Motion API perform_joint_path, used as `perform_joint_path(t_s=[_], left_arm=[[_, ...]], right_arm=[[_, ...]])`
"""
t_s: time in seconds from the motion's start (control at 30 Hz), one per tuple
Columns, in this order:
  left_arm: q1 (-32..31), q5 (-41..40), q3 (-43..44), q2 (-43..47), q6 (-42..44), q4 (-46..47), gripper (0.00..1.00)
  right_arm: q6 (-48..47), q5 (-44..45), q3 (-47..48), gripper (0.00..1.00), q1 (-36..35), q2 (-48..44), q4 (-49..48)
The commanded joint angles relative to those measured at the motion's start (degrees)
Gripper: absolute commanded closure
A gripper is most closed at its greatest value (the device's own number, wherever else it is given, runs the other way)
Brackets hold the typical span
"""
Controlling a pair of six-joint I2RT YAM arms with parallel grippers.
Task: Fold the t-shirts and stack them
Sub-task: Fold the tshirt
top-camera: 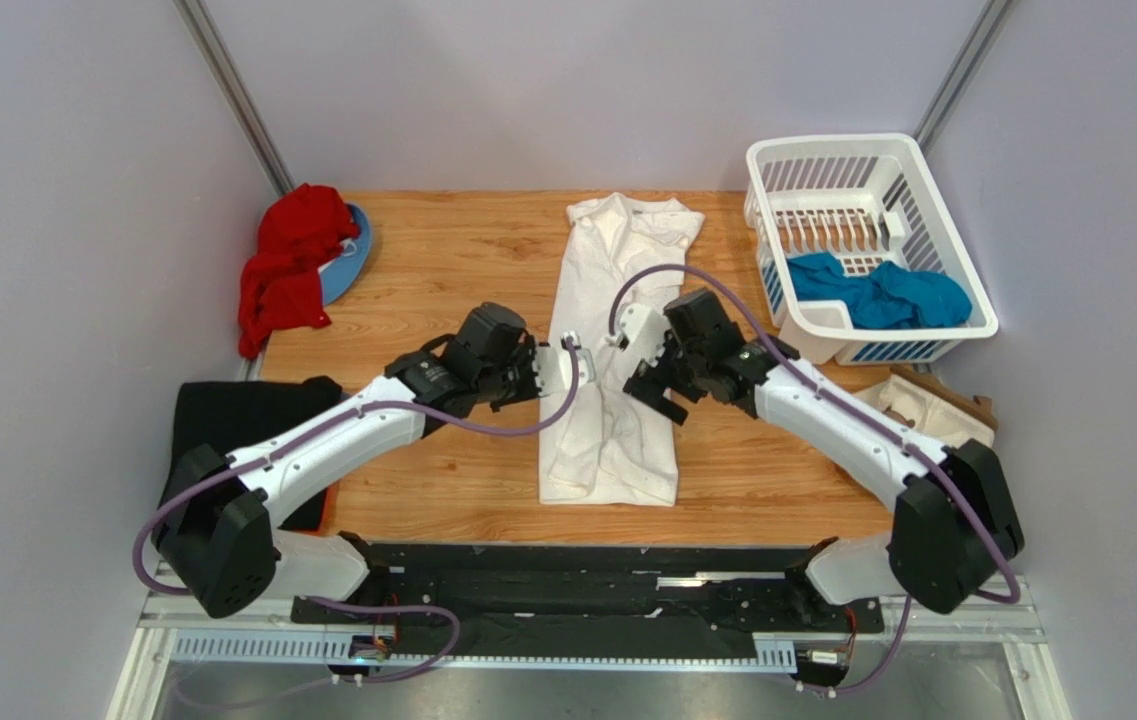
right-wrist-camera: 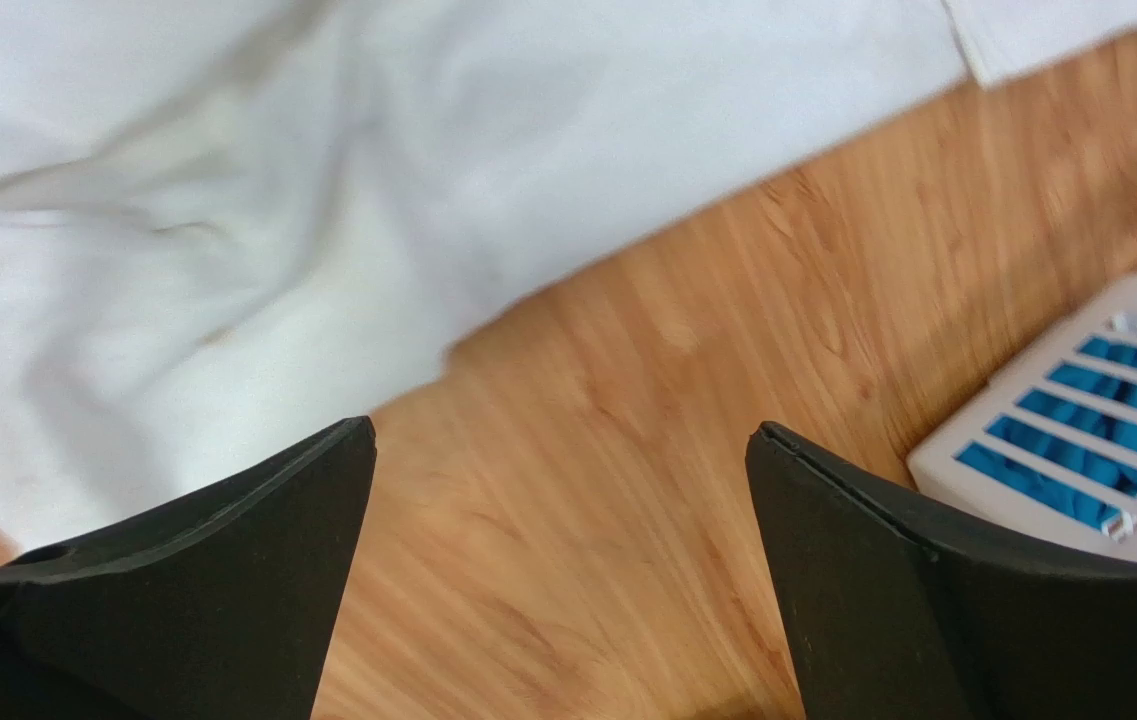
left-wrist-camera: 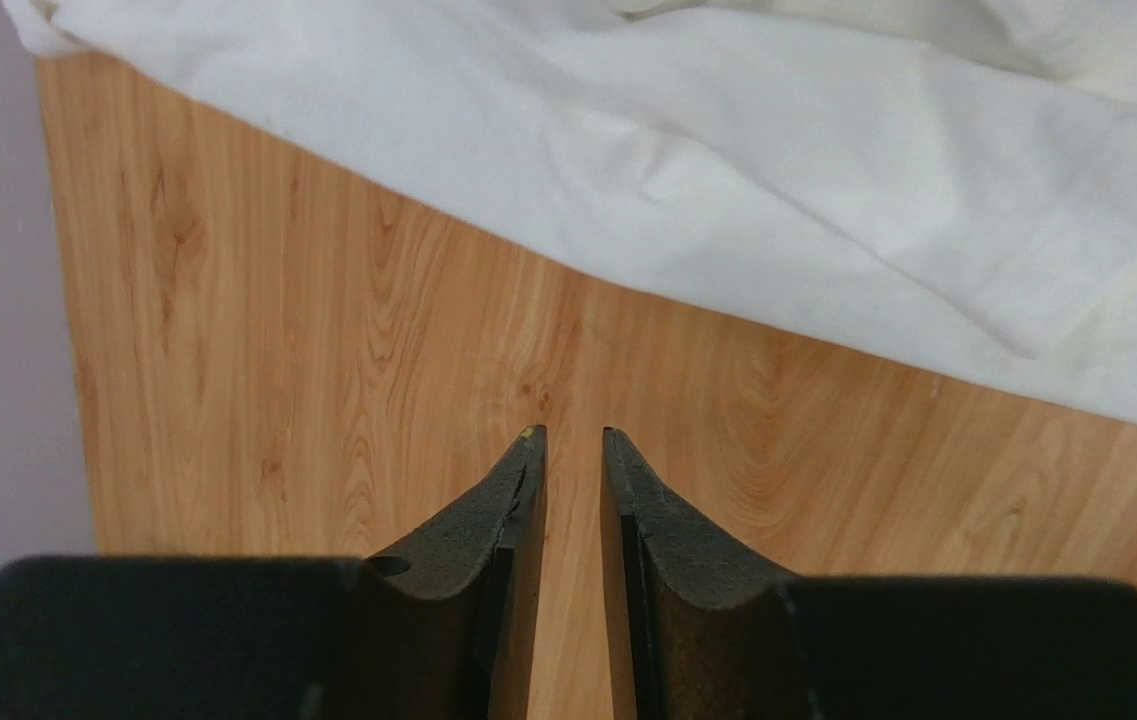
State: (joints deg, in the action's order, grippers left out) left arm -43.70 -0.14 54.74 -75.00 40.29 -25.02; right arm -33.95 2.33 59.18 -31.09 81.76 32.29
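left wrist view: left gripper [left-wrist-camera: 571, 438] jaws a narrow gap apart, empty, over the table [left-wrist-camera: 274, 375] just beside the white t-shirt [left-wrist-camera: 770, 180]. right gripper [right-wrist-camera: 559, 432] wide open, empty, by its other edge. shirt looks folded into a long strip mid-table; next probably both pinch the near hem and fold it up.

Folded t-shirt [top-camera: 612, 435] at table [top-camera: 439, 255] centre, basket [top-camera: 830, 144] back right with crumpled t-shirt [top-camera: 890, 296] inside.
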Motion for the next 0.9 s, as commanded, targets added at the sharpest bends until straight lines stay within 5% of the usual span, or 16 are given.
perform_joint_path(t_s=[0.0, 0.3, 0.87], left_arm=[[7.92, 7.43, 1.94, -2.33, -3.55, 6.74, 0.71], [18.03, 12.27, 7.66, -11.22, -4.08, 6.56, 0.68], [21.38, 12.71, 9.42, -15.08, -2.94, 4.89, 0.69]], right_arm=[[3.80, 1.08, -5.11, 0.00, -11.41, -6.68, 0.14], [7.06, 3.82, -3.38, 0.09, -26.47, -3.37, 1.19], [4.95, -1.45, 10.60, 0.25, -29.29, 17.29, 0.66]])
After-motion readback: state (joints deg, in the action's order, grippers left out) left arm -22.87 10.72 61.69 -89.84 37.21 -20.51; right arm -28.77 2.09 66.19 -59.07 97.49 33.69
